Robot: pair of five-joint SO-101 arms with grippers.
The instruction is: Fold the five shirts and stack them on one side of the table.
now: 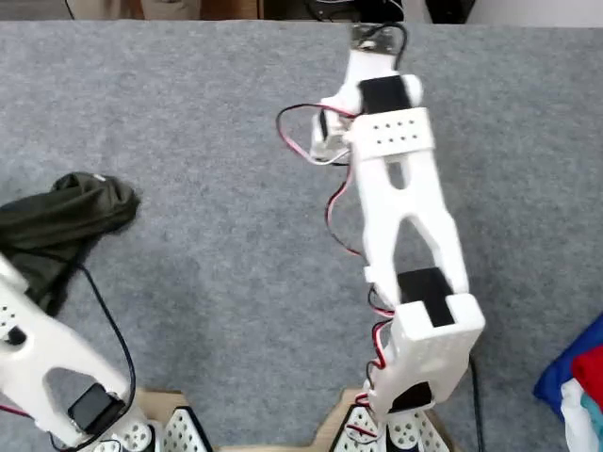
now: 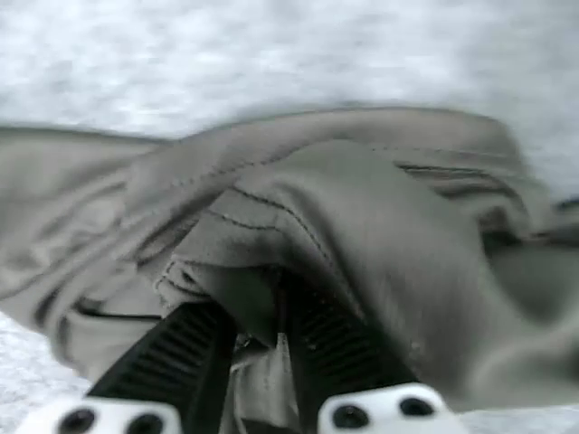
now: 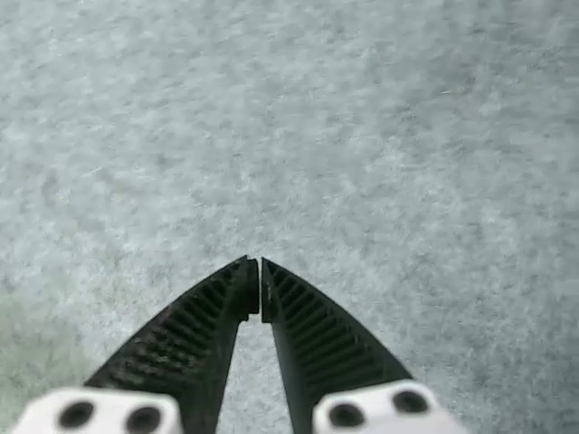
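Olive shirt [image 1: 75, 209] lies bunched at the left edge of the worktop [image 1: 217, 141], pinched in the left tool [image 2: 274, 312]. That thin grip on one fold may slip. The right tool [image 3: 261, 287] is closed, empty.

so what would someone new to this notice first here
Probably the crumpled olive shirt bunched at the left edge of the table, with the left gripper shut on a fold of it. Next, the white right arm stretched up the middle, the right gripper shut over bare grey surface. A bright pile of shirts peeks in at the right edge.
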